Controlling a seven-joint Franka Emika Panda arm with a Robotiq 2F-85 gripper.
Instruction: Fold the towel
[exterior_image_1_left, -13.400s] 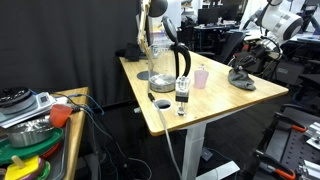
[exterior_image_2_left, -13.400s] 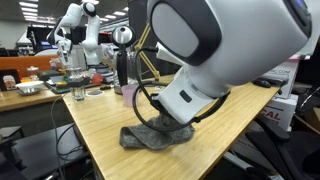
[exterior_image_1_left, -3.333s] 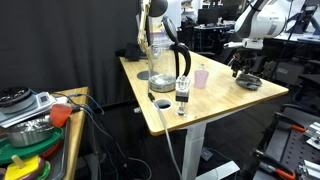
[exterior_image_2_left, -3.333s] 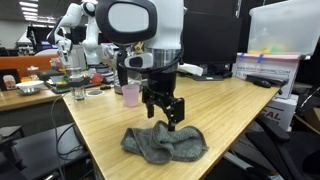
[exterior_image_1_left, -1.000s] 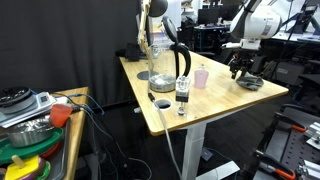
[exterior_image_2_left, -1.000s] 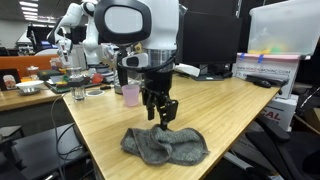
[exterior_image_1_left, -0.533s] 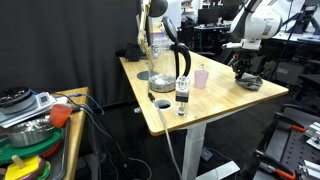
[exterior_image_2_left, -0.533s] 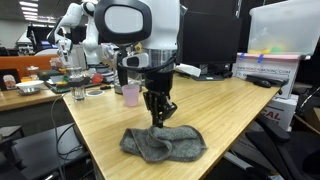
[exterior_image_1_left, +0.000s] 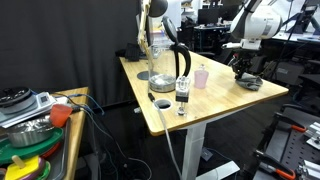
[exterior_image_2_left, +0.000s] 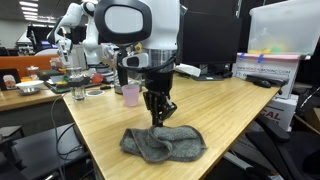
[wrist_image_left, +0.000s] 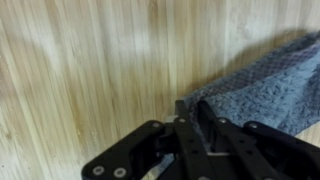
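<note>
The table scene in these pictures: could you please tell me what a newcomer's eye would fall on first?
A big white robot arm looms over the wooden table, its end effector slightly open around an edge of the crumpled grey-green towel; the wrist view shows the fingers still apart at the cloth's edge. Behind them a small pink cup stands upright, apart from the towel.

Nubbly grey terry-cloth towel (wrist_image_left: 266, 90), smooth satin pale wood-grain table (wrist_image_left: 80, 70), matt black hard-surfaced fingers (wrist_image_left: 186, 128)
</note>
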